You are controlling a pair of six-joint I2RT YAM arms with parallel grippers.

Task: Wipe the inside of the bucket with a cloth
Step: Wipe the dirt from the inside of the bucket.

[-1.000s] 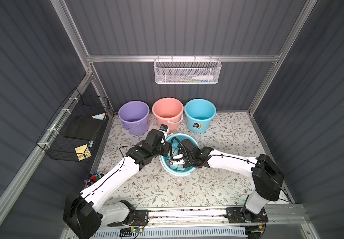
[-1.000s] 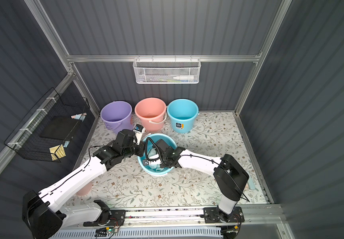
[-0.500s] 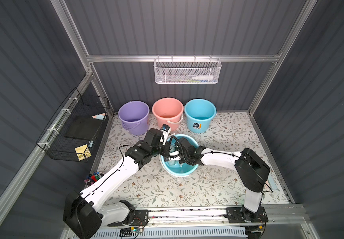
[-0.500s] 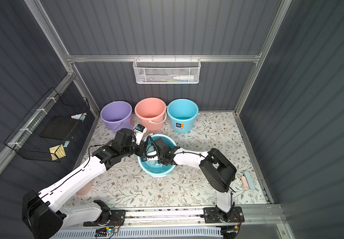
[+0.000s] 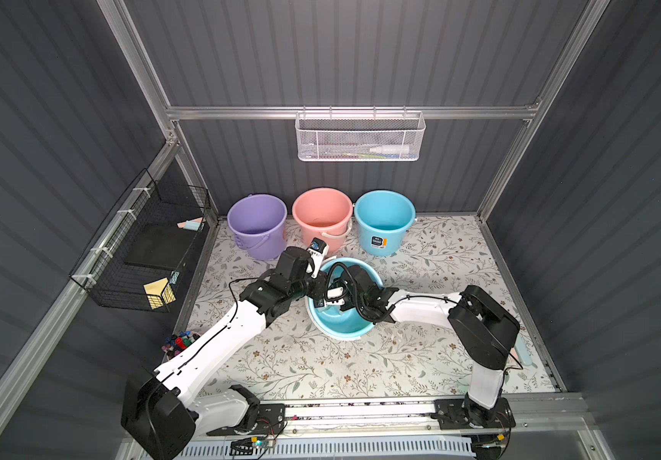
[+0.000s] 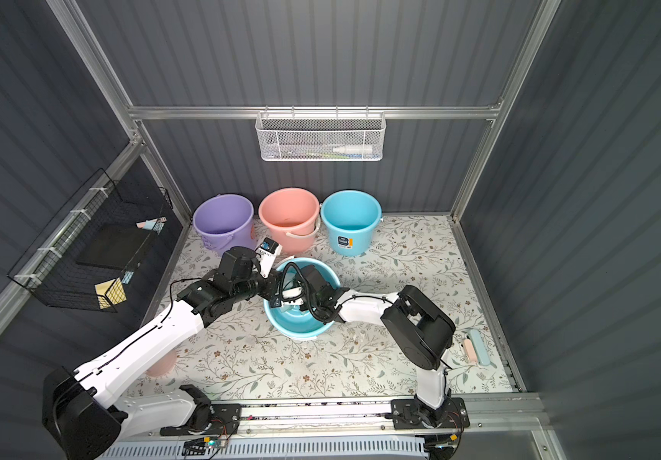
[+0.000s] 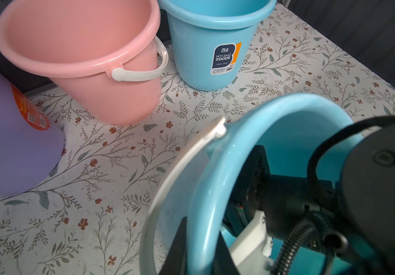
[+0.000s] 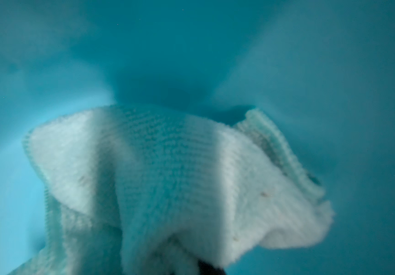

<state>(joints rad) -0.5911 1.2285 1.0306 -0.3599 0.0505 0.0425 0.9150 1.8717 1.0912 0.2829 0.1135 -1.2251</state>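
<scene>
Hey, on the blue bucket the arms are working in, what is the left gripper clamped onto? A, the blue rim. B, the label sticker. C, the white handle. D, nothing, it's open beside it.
A: in the left wrist view the left gripper has its dark fingers straddling the rim of the bucket, and the white handle lies outside them.
</scene>
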